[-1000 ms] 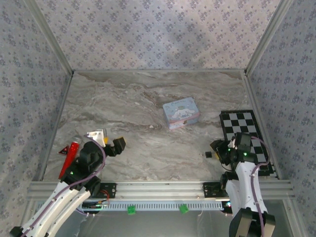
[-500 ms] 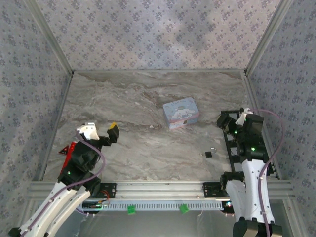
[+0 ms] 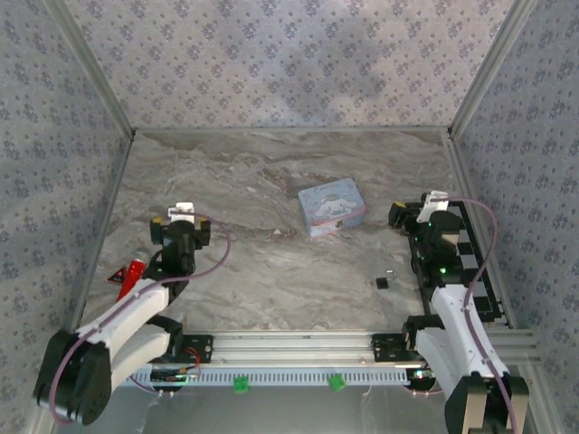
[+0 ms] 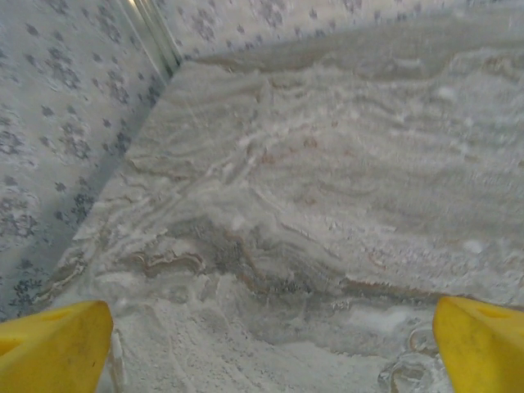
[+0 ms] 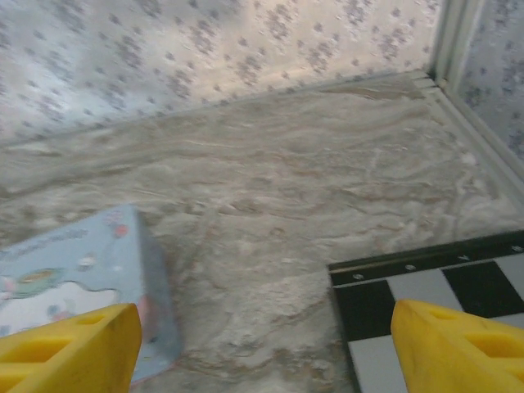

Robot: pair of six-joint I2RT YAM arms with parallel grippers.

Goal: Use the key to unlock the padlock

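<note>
Both arms have swung toward twelve o'clock; my left claw [image 3: 181, 222] and right claw [image 3: 422, 213] gape empty. The small dark padlock [image 3: 383, 283] lies five o'clock of the pale-blue tin box [image 3: 332, 208]; my right claw has just left it.

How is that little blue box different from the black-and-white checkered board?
The blue box is pale blue with a cartoon picture; the checkered board is black and white squares. The box stands up with sides; the board lies flat. The box sits askew in the middle; the board lies by the right edge, partly under the right arm. Both rest on the marbled table.
</note>
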